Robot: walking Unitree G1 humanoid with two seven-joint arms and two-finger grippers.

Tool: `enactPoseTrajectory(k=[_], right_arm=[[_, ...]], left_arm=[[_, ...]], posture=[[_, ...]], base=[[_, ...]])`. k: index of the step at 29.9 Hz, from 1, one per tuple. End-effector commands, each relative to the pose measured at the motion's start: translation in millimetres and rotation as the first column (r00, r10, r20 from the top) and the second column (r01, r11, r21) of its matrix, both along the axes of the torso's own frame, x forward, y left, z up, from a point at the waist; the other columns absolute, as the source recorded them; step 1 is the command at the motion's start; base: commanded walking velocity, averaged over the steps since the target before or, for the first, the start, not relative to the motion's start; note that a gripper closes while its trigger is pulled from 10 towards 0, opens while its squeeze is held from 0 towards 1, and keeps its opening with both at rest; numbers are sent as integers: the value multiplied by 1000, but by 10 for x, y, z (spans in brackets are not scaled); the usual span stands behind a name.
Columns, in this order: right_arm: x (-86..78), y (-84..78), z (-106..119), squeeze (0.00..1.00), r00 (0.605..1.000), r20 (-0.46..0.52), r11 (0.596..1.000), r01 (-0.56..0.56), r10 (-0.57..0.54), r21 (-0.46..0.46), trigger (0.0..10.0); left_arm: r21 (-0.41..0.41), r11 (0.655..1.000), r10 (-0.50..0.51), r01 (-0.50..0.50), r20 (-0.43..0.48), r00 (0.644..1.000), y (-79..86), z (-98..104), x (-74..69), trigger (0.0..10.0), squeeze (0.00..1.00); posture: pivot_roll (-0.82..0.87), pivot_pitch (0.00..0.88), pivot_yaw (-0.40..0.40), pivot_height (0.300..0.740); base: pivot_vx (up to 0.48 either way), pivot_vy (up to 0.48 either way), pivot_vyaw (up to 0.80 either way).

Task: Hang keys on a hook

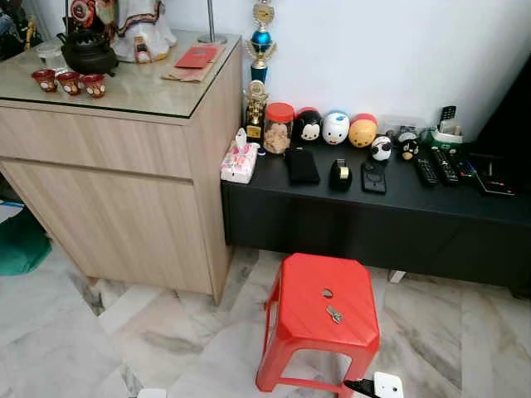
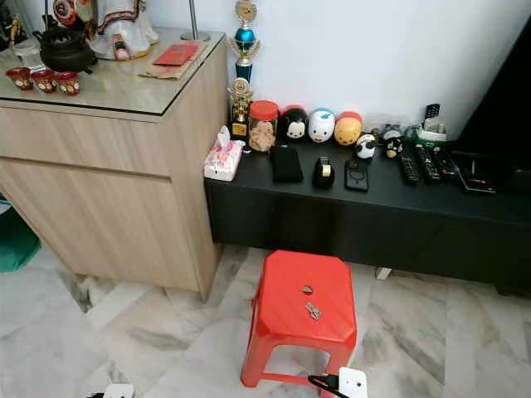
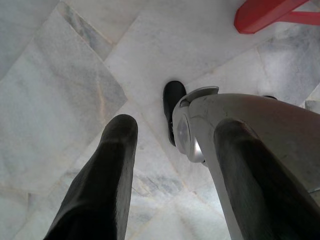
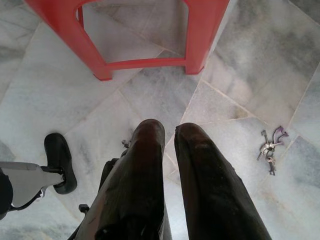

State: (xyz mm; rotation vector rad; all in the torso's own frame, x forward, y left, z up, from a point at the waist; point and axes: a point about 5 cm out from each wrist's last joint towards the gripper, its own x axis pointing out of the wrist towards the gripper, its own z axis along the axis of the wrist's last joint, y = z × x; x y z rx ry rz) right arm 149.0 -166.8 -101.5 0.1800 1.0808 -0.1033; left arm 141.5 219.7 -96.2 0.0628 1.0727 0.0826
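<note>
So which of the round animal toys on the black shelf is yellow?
The yellow toy is the right-hand one of the big three beside the red-lidded jar; the black toy and white toy stand between.

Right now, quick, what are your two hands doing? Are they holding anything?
Left end effector: open, holding nothing, hanging over the white marble floor.
Right end effector: shut, holding nothing, hanging above the floor.

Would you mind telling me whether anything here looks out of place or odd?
Yes: a bunch of keys lies on the marble floor, near the right claw, an odd spot for keys. Another small key lies on the red stool. No hook can be made out.
</note>
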Motion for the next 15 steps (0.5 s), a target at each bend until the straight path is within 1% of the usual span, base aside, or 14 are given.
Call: enactPoseTrajectory(k=[1,15], right_arm=[[-10,-18,-4,0,1000,-11,1000,-4,4,-15,10000],[-10,-18,-4,0,1000,-11,1000,-4,4,-15,10000]], left_arm=[[-7,1000,8,-8,-11,1000,9,-14,-43,10000,0],[-7,1000,8,-8,-11,1000,9,-14,-43,10000,0]], posture=[[72,0,-76,740],[72,0,-76,740]], base=[[0,0,0],[0,0,0]])
